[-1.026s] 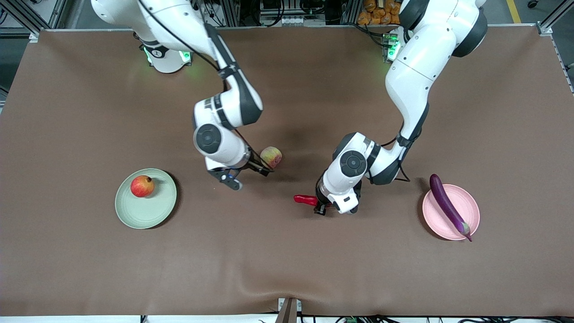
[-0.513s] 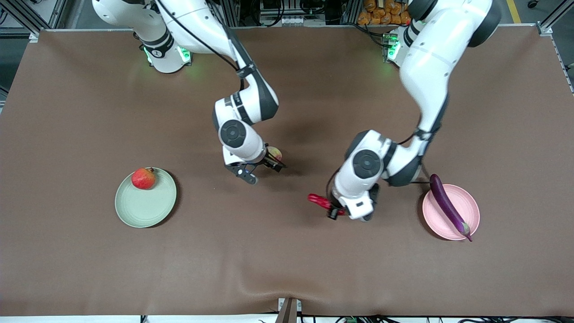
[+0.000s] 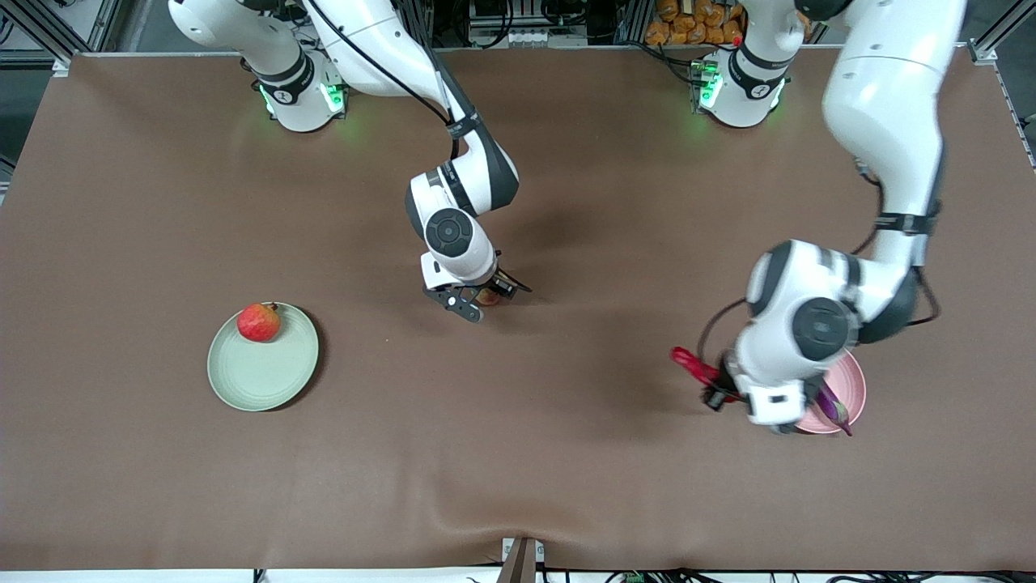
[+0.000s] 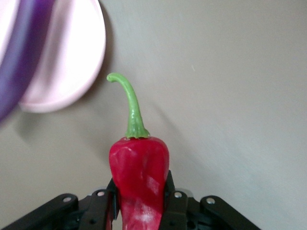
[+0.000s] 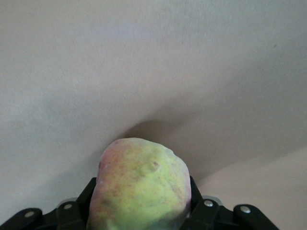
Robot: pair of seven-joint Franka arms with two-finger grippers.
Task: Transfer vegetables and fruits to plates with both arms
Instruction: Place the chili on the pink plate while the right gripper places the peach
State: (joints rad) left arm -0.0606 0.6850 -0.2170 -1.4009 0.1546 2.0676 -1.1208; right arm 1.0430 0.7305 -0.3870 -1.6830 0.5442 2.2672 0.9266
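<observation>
My left gripper [image 3: 714, 390] is shut on the red chili pepper [image 3: 690, 363], which hangs over the table just beside the pink plate [image 3: 852, 387]. In the left wrist view the chili [image 4: 139, 175] sits between the fingers [image 4: 169, 194], green stem pointing away, with the pink plate [image 4: 72, 62] and purple eggplant [image 4: 24, 52] close by. The eggplant [image 3: 834, 407] lies on that plate, mostly hidden under the wrist. My right gripper [image 3: 488, 295] is shut on the peach [image 5: 141, 184] at mid-table; only a sliver of it [image 3: 488, 299] shows from the front. The pomegranate [image 3: 259, 321] rests on the green plate [image 3: 263, 374].
A brown cloth [image 3: 518, 453] covers the whole table. Both arm bases [image 3: 295, 101] stand along the edge farthest from the front camera. The left arm's large wrist hangs over the pink plate.
The left arm carried the chili toward the left arm's end, up to the pink plate. The right gripper came down around the peach and shut on it.
</observation>
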